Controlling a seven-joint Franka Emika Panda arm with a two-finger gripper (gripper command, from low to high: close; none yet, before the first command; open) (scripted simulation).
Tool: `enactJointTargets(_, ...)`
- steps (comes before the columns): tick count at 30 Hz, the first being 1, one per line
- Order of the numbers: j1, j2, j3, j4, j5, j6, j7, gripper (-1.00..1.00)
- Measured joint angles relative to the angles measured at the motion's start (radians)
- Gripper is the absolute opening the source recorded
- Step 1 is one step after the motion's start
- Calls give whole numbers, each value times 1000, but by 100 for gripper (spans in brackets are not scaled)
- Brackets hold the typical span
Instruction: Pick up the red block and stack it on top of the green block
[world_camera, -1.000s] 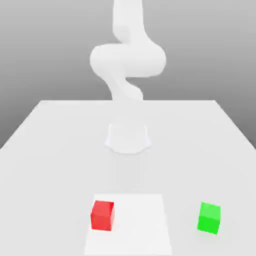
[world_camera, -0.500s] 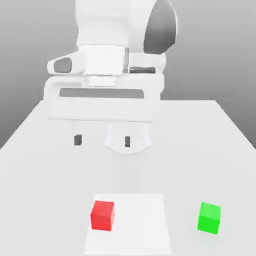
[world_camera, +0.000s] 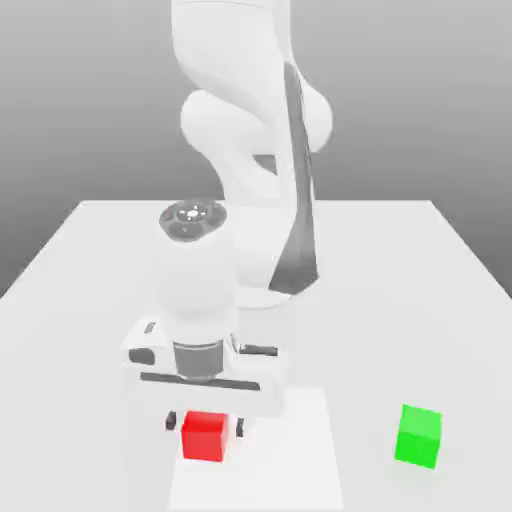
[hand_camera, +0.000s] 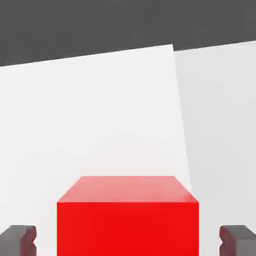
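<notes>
With my hand spread wide around the small matte red cube on the flat white square, fingers clear of its sides, I judge only my approach done; gripping, lifting and stacking on the small matte green cube remain.

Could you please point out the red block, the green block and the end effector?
Red block (world_camera: 204, 440): exterior view, front face.
Green block (world_camera: 417, 444): exterior view, front face.
End effector (world_camera: 206, 424): exterior view, midway between its fingertips.
</notes>
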Motion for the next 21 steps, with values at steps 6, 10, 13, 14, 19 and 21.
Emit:
enactJointTargets(6,1,-47,-4,-7,-13,-39,10,-100)
enactJointTargets(10,10,-178,-13,-25,-39,-152,19,-100)
enactJointTargets(13,48,-201,22,-16,-51,-185,-77,-100)
enactJointTargets(14,62,-203,34,-11,-52,-193,-118,-100)
enactJointTargets(19,131,-208,97,16,-61,-224,-329,-100)
enactJointTargets(21,162,-209,120,27,-64,-237,-415,-100)
